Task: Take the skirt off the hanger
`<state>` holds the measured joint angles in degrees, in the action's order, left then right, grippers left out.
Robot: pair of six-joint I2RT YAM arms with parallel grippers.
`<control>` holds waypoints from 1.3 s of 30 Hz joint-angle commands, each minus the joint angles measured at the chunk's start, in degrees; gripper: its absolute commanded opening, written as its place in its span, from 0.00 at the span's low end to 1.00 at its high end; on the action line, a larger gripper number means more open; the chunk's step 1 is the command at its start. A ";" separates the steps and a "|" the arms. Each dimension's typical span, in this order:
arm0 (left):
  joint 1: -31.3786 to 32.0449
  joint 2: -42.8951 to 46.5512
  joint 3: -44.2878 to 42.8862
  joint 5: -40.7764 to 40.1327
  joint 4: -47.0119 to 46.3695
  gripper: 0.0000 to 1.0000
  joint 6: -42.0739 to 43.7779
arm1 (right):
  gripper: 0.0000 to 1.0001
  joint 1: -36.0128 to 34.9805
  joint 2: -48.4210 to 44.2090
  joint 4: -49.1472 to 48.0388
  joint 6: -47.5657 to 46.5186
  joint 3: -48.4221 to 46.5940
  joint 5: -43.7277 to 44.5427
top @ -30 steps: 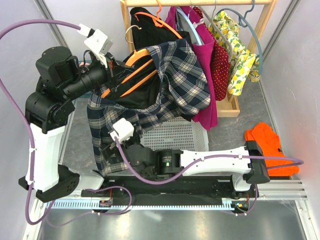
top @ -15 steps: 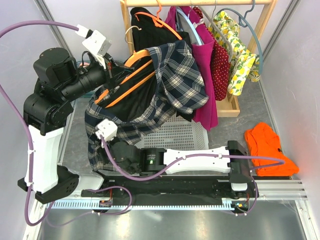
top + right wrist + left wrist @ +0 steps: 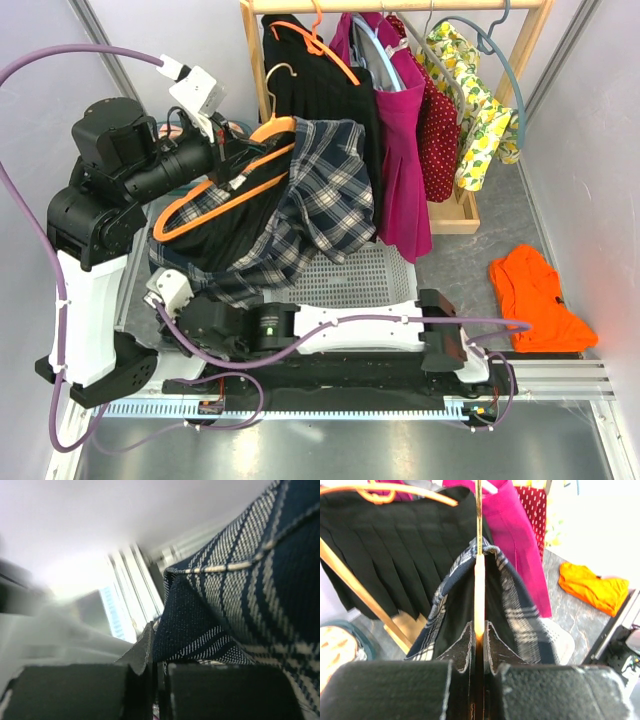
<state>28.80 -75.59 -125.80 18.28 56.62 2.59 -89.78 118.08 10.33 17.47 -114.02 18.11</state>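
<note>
The skirt (image 3: pixel 320 195), navy plaid with a black lining, hangs over an orange hanger (image 3: pixel 200 205) held up at the left of the table. My left gripper (image 3: pixel 232 160) is shut on that hanger. In the left wrist view the hanger (image 3: pixel 479 595) runs straight out from the closed left gripper (image 3: pixel 479 636), with the skirt (image 3: pixel 517 592) draped over both sides. My right gripper (image 3: pixel 192 300) is low at the near left, under the skirt's bottom edge. In the right wrist view the right gripper (image 3: pixel 159 656) is shut on a fold of the skirt (image 3: pixel 240 580).
A wooden rack (image 3: pixel 400 6) at the back carries a black skirt (image 3: pixel 310 85), a magenta dress (image 3: pixel 400 130) and a lemon-print garment (image 3: pixel 470 110). A white perforated basket (image 3: pixel 360 270) lies mid-table. An orange garment (image 3: pixel 535 295) lies at the right.
My right gripper has shut on the skirt's lower edge and swung left and nearer, dragging the fabric with it. The hanger has tipped down to the left in my left gripper.
</note>
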 commanded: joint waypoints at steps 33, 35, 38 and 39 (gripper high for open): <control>0.56 5.28 -10.51 -0.18 -11.53 0.02 1.36 | 0.98 14.54 -36.52 13.32 -4.82 21.47 24.97; 0.56 5.10 -13.59 0.17 -11.53 0.02 0.93 | 0.98 15.76 -36.26 12.18 -4.82 21.64 23.12; 0.56 5.89 -14.30 2.36 -11.45 0.02 -0.83 | 0.98 17.35 -35.64 9.54 -5.08 21.56 21.36; 0.56 6.16 -13.69 2.89 -11.44 0.02 -1.88 | 0.98 17.70 -35.12 8.75 -5.43 21.47 21.09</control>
<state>29.08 -72.29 -136.73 18.35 55.79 2.61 -73.56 84.16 24.16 12.14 -90.96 41.89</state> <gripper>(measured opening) 0.055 0.980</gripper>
